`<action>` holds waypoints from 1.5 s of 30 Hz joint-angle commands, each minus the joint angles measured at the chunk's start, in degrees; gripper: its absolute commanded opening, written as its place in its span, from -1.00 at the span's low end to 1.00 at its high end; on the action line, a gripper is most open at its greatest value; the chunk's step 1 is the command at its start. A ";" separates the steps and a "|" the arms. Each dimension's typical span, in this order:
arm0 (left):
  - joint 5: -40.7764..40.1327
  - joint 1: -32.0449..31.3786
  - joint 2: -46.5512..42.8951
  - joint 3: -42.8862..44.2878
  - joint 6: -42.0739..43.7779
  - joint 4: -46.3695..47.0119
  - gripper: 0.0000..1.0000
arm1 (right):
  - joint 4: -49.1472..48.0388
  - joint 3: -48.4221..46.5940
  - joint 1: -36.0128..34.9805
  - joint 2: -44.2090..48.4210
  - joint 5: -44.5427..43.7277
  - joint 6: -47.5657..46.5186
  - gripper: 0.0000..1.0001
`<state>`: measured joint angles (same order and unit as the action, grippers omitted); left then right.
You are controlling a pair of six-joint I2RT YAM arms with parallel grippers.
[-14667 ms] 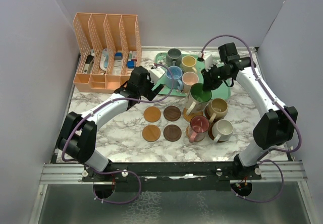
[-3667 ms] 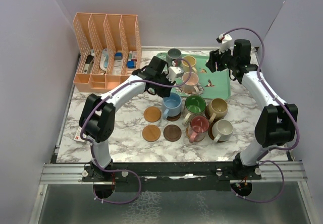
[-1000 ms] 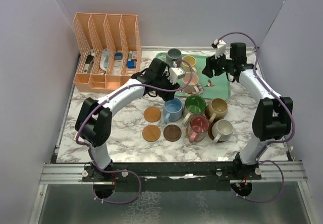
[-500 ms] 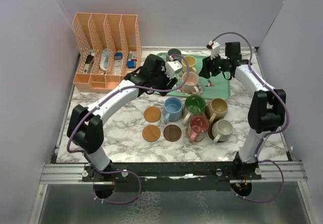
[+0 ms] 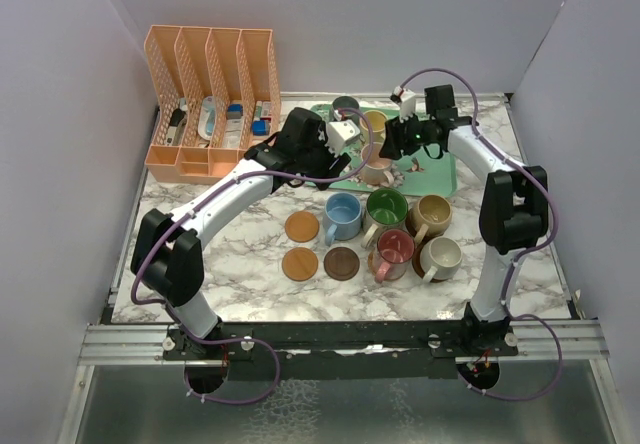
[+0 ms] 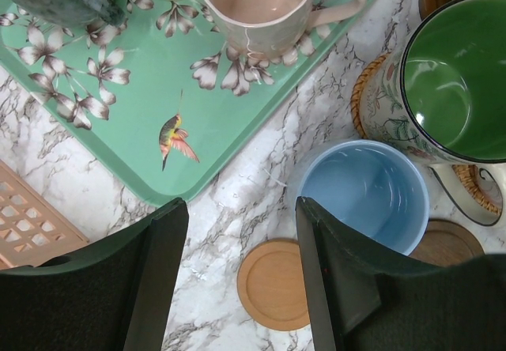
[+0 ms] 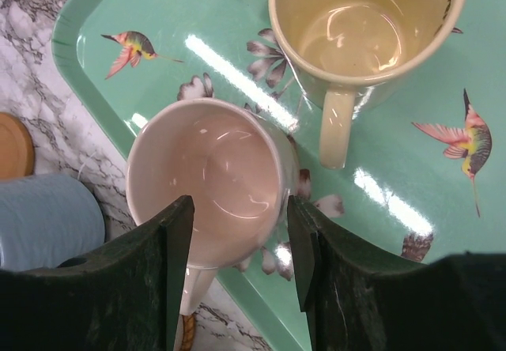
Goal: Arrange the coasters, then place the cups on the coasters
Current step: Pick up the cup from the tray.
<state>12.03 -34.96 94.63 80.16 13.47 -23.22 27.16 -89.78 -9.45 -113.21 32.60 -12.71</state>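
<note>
Right wrist view: the right end effector (image 7: 237, 205), fingers half apart, straddles the pale pink ceramic mug (image 7: 209, 169) on the teal floral tray (image 7: 111, 82) near the table's (image 7: 47, 43) far edge; contact unclear. The left end effector (image 6: 241, 209) hangs open and empty above the light blue mug (image 6: 365, 193), which sits on a dark coaster (image 6: 447, 244).

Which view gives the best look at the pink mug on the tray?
Right wrist: the pink mug sits large, its inside clear. Left wrist crops it at the top edge. Top external shows it tiny, partly hidden.
</note>
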 commanded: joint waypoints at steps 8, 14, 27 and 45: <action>-0.53 0.07 -1.99 0.08 0.62 0.99 0.20 | 1.36 -2.66 -3.01 -1.92 0.84 2.25 -0.09; -1.04 0.07 -1.82 -0.34 1.06 0.99 0.20 | 1.07 -3.54 -4.50 -2.51 2.34 3.98 -0.17; -1.62 0.07 -2.07 -0.73 1.88 1.01 0.20 | 4.51 -9.45 -5.66 -6.15 -7.78 1.27 -0.27; -1.13 0.07 -2.42 -1.03 2.08 1.01 0.20 | 9.77 -13.50 -6.63 -9.83 -10.34 0.14 -0.51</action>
<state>11.07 -34.96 94.61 79.94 15.14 -23.16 35.42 -100.12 -15.57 -121.64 25.98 -11.84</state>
